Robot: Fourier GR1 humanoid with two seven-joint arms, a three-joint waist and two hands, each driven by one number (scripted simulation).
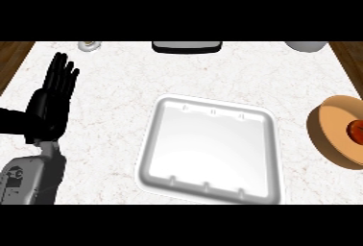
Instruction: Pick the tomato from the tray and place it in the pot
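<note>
We are seeing tomato sitting inside pot at right edge, well right of tray. Left hand resting open at left, fingers up, holding nothing. Right hand not showing. We are guessing right side is nearer.

A single head camera is looking steeply down onto the marble counter, sitting close enough that the white tray is filling the centre (the pot is running off the right edge)
</note>
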